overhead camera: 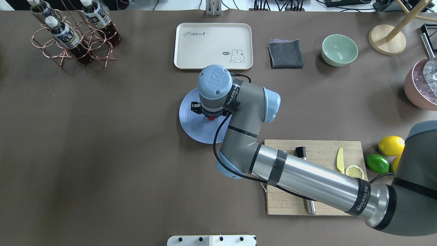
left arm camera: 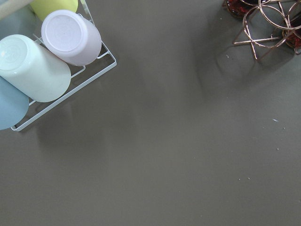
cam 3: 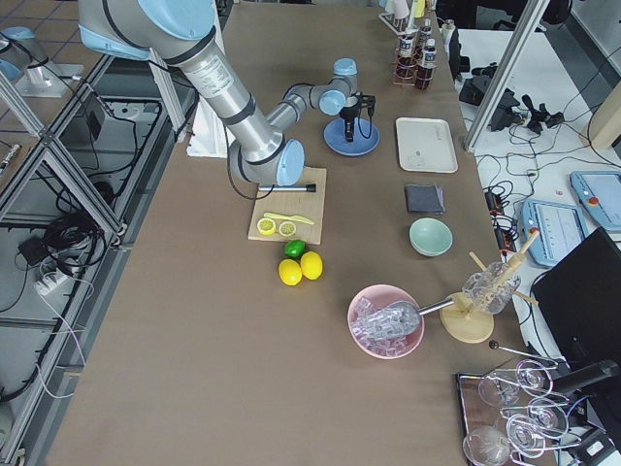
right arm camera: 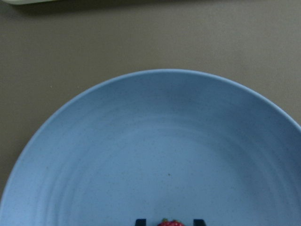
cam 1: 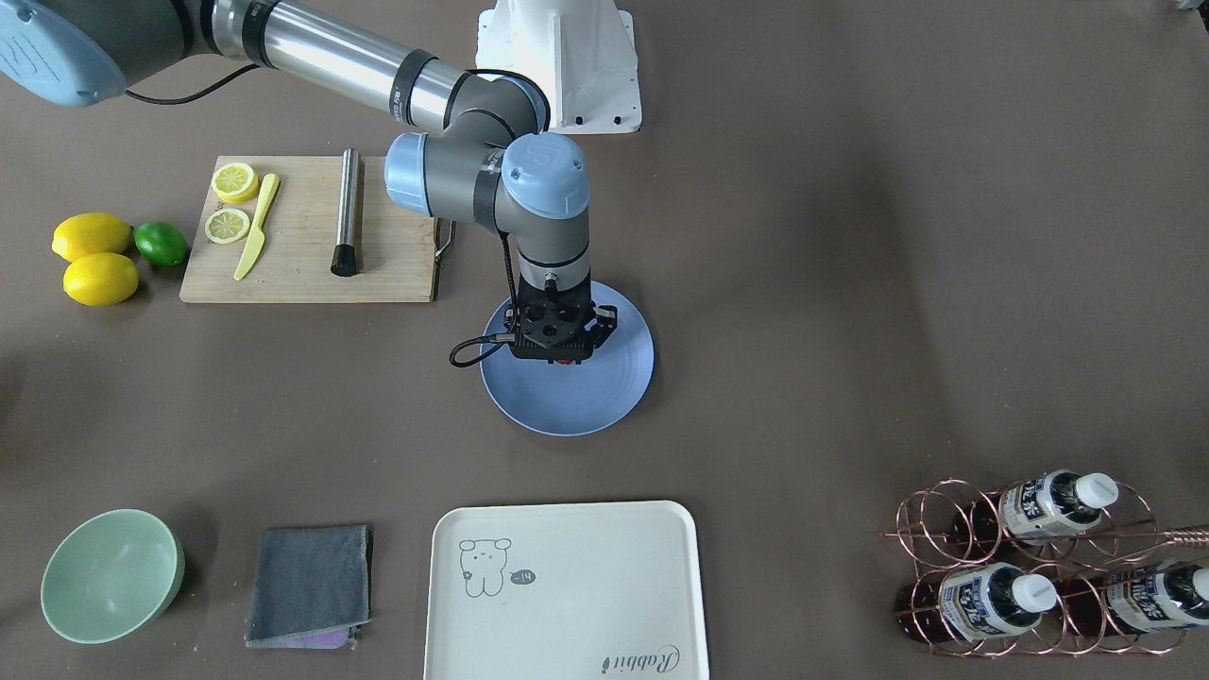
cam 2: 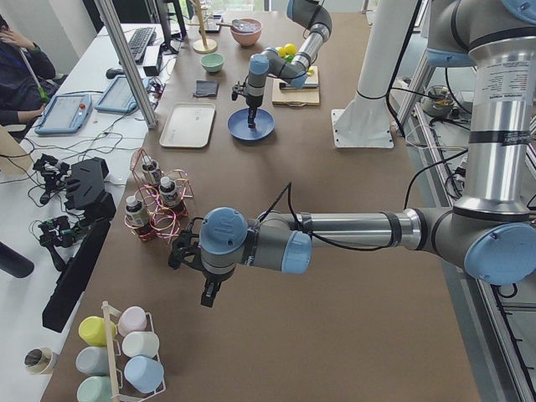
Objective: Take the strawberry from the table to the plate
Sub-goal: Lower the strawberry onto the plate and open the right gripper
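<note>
The blue plate (cam 1: 586,406) lies mid-table, and my right gripper (cam 1: 565,357) points straight down over its centre. In the right wrist view the strawberry (right arm camera: 170,222) shows as a small red bumpy berry at the bottom edge, low over or on the plate (right arm camera: 150,141). It sits between the two dark fingertips (right arm camera: 140,221) with a narrow gap on each side, so the gripper is open. From overhead, a red speck of the strawberry (overhead camera: 211,118) peeks out under the wrist. My left gripper (cam 2: 208,295) hangs over bare table (left arm camera: 188,141) far from the plate; I cannot tell its state.
A wooden cutting board (cam 1: 302,274) with lemon slices, a yellow knife and a metal rod lies beside the plate. Lemons (cam 1: 92,236) and a lime sit beyond it. A cream tray (cam 1: 567,586), grey cloth (cam 1: 310,584), green bowl (cam 1: 109,576) and bottle rack (cam 1: 1030,567) line the far edge.
</note>
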